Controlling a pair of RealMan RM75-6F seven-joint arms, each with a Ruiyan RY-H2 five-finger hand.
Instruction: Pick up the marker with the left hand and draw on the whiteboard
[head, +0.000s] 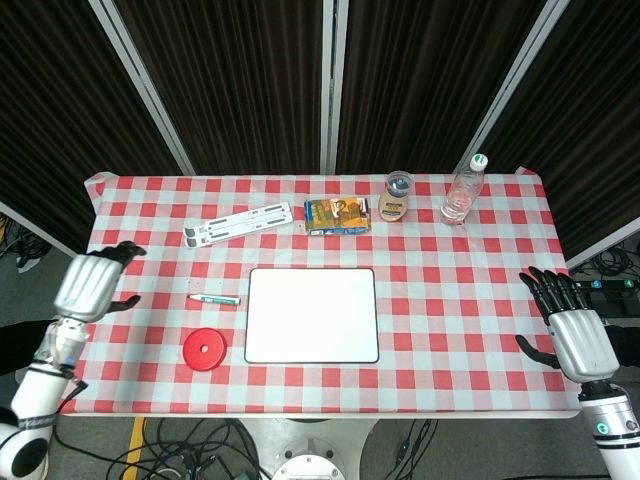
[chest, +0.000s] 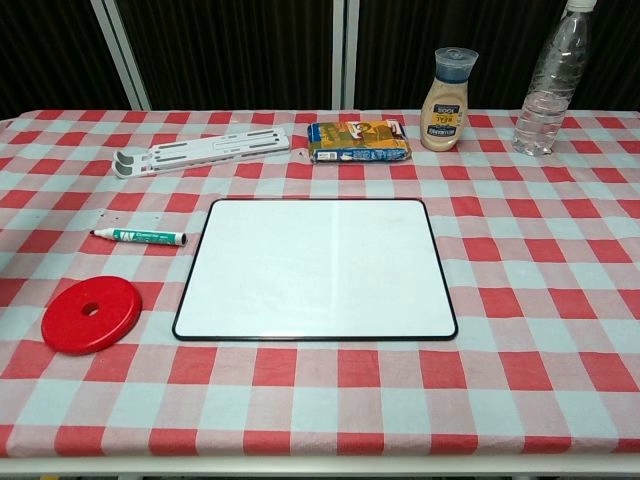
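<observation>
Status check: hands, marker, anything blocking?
Both hands empty: left hand over table's left edge, right hand at right edge. Marker on cloth, left of whiteboard, untouched. Nothing between left hand and marker.

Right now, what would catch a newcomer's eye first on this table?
The blank whiteboard at the centre of the red checked tablecloth, with the marker just to its left and a red disc nearer the front edge. The left hand hovers open over the table's left edge.
</observation>
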